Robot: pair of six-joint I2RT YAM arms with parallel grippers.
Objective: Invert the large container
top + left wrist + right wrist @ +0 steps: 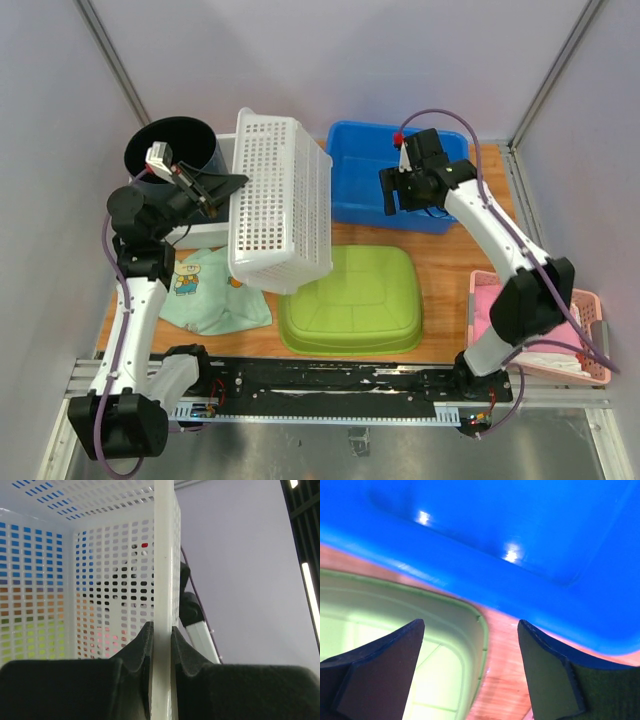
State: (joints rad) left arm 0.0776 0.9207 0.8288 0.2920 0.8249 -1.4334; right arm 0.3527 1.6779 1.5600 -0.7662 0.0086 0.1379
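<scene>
1. Left fingers (146,642) were pinched nearly shut on the white perforated basket (280,200), with a thin strip of its edge clamped between both pads. Right fingers (395,192) stood spread wide with nothing between them, hovering over the near wall of the blue bin.
2. Table (440,290) carried all the rest, with bare wood showing between the tubs and at the right.
3. White perforated basket, which I took for the large container, hung above the table at left-centre. It was tipped onto its side and held only at its left edge.
   - Its mouth seemed turned toward the left arm.
   - In the top view its near end overlapped the back left corner of the green tub; I could not tell whether they touched.
   - I judged the flip to be about halfway: the basket was lifted and tipped, but not yet mouth-down.
   - The next move would call for more wrist roll until the mouth faced the table, then a slow lowering clear of the tub.
   - A one-sided pinch might let the basket swing, and the free right fingers could steady its far wall.
4. Green tub (350,300) lay front-centre, apparently base-up.
5. Blue bin (355,170) sat upright at the back, just right of the basket.
6. Black bucket (180,140) stood at the back left.
7. Pink basket (478,300) sat at the right edge; its contents were unclear.
8. Printed cloth (215,300) lay flat at the front left, beside the green tub.
</scene>
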